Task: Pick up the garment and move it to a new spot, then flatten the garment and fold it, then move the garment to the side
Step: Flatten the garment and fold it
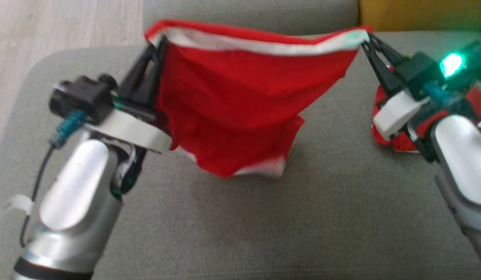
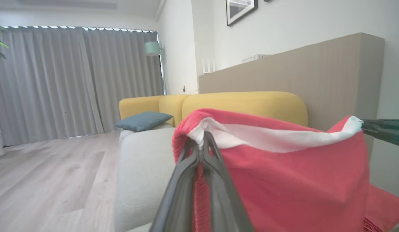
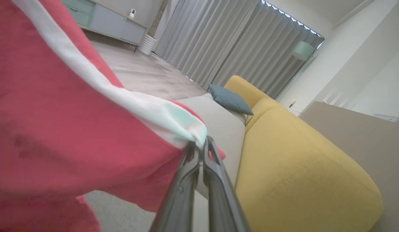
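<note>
Both top corners are pinched tight, left gripper and right gripper each clamped shut on one, so the red cloth garment with a white band hangs spread over the grey fabric sofa cushion, ready for flattening I'd guess.

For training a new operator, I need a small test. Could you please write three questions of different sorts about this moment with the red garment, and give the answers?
1. Multiple choice: the jaws of the left gripper are closed on which part of the red garment? A) its white-banded upper edge B) its lowest hem C) nothing
2. True or false: the red garment lies flat on the grey cushion.
3. Short answer: what colour is the rounded sofa back?
Key: 1 A. 2 False: it hangs stretched between the left gripper and the right gripper. 3 Yellow.
</note>
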Available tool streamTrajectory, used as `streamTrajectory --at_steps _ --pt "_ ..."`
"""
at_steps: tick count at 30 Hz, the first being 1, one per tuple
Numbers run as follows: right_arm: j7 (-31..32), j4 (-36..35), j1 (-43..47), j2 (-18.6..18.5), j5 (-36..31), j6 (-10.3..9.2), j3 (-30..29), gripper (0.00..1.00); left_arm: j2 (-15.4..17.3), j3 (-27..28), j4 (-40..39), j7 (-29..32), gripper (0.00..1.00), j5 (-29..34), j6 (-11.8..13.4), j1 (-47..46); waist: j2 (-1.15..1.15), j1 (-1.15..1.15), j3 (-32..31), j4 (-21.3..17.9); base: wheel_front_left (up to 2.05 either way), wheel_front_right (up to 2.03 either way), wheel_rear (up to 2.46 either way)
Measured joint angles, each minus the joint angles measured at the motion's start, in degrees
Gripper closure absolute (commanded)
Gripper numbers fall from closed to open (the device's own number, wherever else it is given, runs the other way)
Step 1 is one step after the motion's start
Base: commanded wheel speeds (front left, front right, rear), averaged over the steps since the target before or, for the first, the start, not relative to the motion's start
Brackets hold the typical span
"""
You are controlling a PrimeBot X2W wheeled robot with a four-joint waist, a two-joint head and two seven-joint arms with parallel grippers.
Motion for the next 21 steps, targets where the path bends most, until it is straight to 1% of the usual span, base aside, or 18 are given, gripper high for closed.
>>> streamTrajectory --at_steps 4,7,12,16,21 --pt "0.01 -0.19 -3.00 -0.81 2.24 0.00 1.79 1.00 0.71 2.16 -1.90 -0.13 1.00 0.55 1.51 -0.93 0.00 0.00 -1.71 -0.21 0.00 0.00 0.00" --pt "0.26 -0.24 -3.28 -0.88 2.81 0.00 2.33 1.00 1.20 3.31 -3.14 -0.13 1.00 0.56 2.03 -0.82 0.00 0.00 -3.08 -0.31 0.00 0.00 0.00" --pt "3.01 -2.82 -2.77 -1.57 5.68 0.00 3.22 1.00 2.10 3.21 -5.90 0.00 1.00 0.58 2.08 0.54 0.00 0.00 -4.88 -0.30 0.00 0.00 0.00" --pt "7.48 -8.25 -0.65 -4.42 8.13 0.00 3.36 1.00 4.27 2.96 -10.24 2.60 1.00 0.97 2.09 4.27 0.00 0.00 -5.79 -0.37 0.00 0.00 0.00" --pt "14.99 -17.13 4.09 -7.81 10.91 0.00 2.42 1.00 6.51 3.00 -17.83 6.68 1.00 -0.23 3.02 9.20 0.00 0.00 -5.87 -0.53 0.00 0.00 0.00"
